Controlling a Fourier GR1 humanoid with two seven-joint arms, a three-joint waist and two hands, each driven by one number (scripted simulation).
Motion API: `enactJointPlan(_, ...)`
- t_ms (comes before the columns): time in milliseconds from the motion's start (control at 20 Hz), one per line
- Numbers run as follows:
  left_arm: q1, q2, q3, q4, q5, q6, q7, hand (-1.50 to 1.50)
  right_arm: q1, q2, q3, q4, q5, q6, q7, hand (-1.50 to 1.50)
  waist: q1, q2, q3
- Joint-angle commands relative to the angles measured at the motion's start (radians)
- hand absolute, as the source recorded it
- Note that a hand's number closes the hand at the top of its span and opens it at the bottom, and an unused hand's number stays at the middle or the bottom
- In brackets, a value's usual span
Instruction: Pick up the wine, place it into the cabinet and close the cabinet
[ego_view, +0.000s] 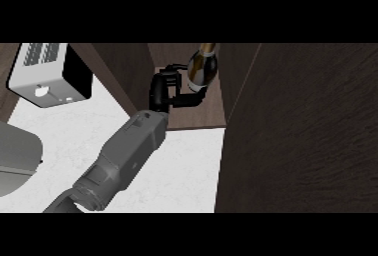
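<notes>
White marble table (184, 170) with a dark wood cabinet (192, 112) open ahead of me, its big door (303, 130) swung out on the right, so the gap is pretty narrow. My one visible hand (166, 92) is curled round the wine bottle (201, 67), holding it tilted inside the cabinet. Toaster (48, 72) sits far left.

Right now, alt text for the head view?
A black hand on a grey forearm holds a wine bottle inside the open dark-wood cabinet. The cabinet door fills the right; a white appliance sits upper left on the pale counter.
</notes>
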Motion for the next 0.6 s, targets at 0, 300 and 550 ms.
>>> enactJointPlan(0, 0.001, 0.0, -0.007, 0.076, 0.008, -0.029, -0.039, 1.5, -0.044, 0.02, 0.05, -0.001, 0.054, -0.027, 0.01, -1.5, -0.005, 0.006, -0.001)
enactJointPlan(300, 0.032, 0.0, -0.034, 0.085, 0.042, -0.022, -0.028, 1.5, -0.052, -0.009, 0.02, -0.017, -0.003, -0.023, 0.028, -1.5, -0.026, 0.008, -0.001)
enactJointPlan(550, 0.013, 0.0, -0.047, 0.106, 0.042, -0.016, -0.035, 1.5, -0.107, -0.018, 0.019, 0.041, 0.007, -0.029, 0.02, -1.5, -0.033, 0.014, -0.002)
